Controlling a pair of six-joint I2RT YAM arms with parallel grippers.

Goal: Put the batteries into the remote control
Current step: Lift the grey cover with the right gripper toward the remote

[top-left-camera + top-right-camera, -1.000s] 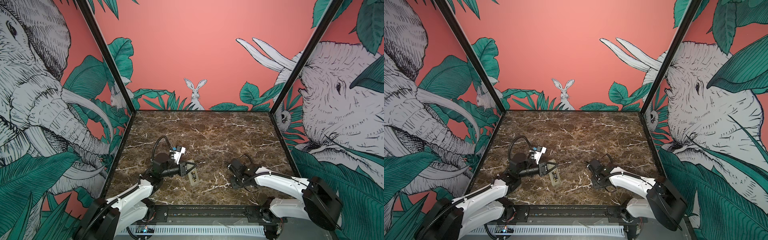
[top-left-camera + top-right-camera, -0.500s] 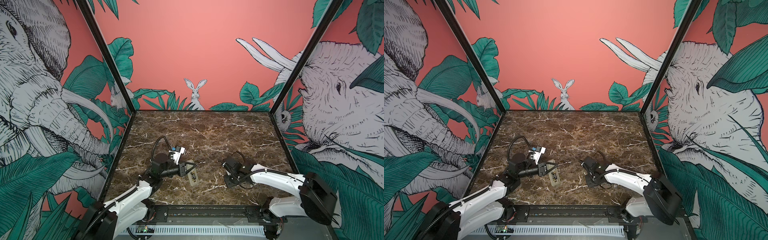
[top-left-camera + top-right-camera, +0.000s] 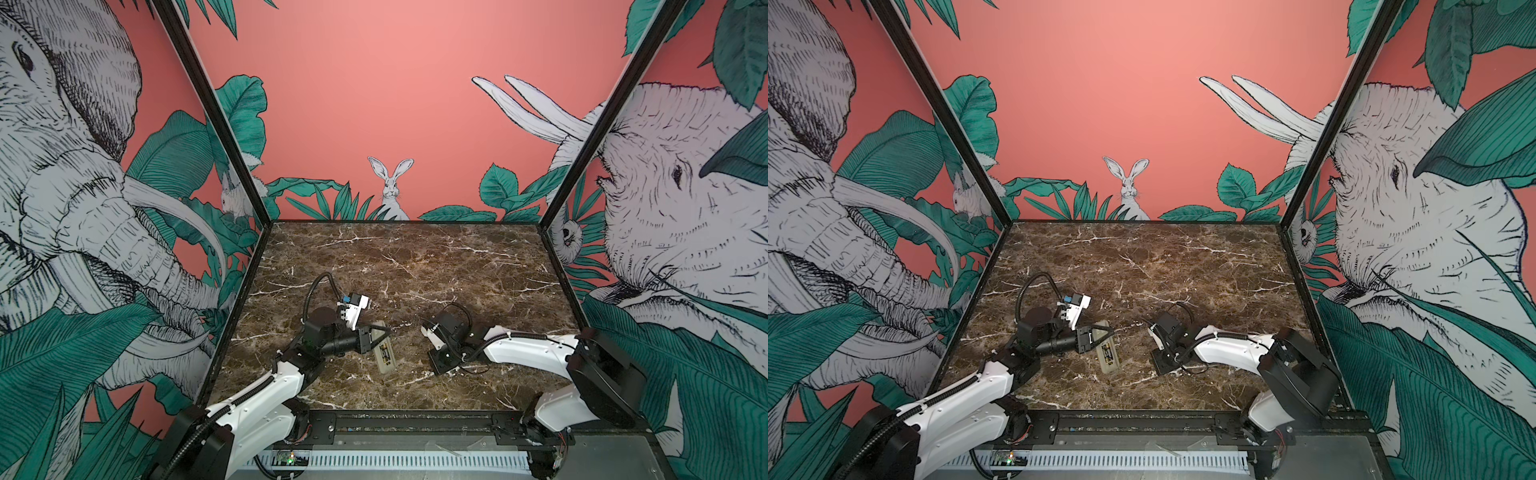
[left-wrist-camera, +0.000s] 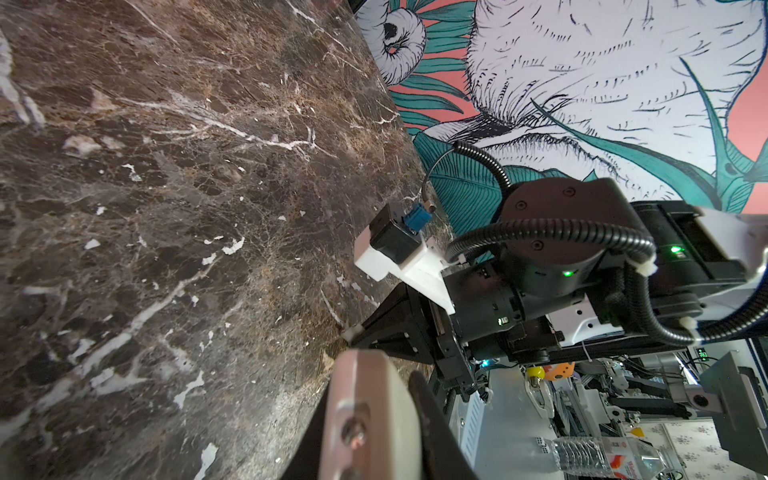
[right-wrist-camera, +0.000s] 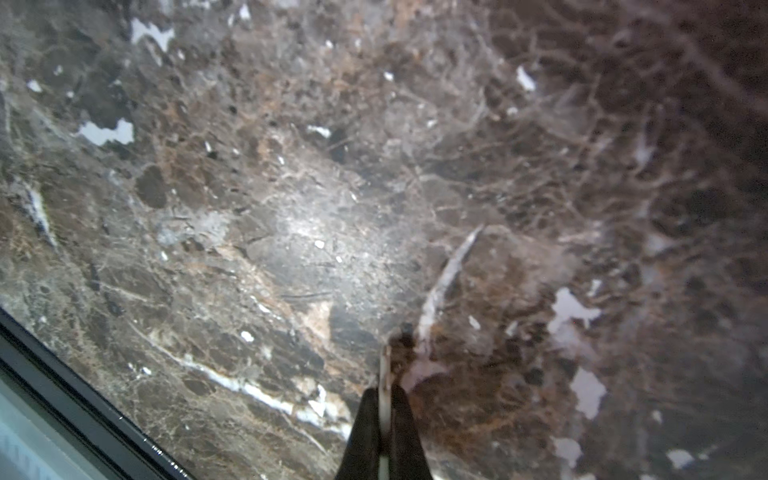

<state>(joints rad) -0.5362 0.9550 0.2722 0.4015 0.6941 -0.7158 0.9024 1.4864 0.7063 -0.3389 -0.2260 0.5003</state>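
Beige remote control (image 3: 382, 358), far end tight between left jaws; right jaws together, apart to its right.

Both top views sit high at the front, tilted down across the marble tabletop (image 3: 415, 257) to the rabbit wall (image 3: 1129, 183), and they take in nearly the same wide scene. The left wrist camera rides low, facing across the table at the right arm (image 4: 540, 266), with the remote control (image 4: 374, 415) right under its lens. The right wrist camera stares down, very near the marble, past the right gripper (image 5: 384, 399), soft in focus.
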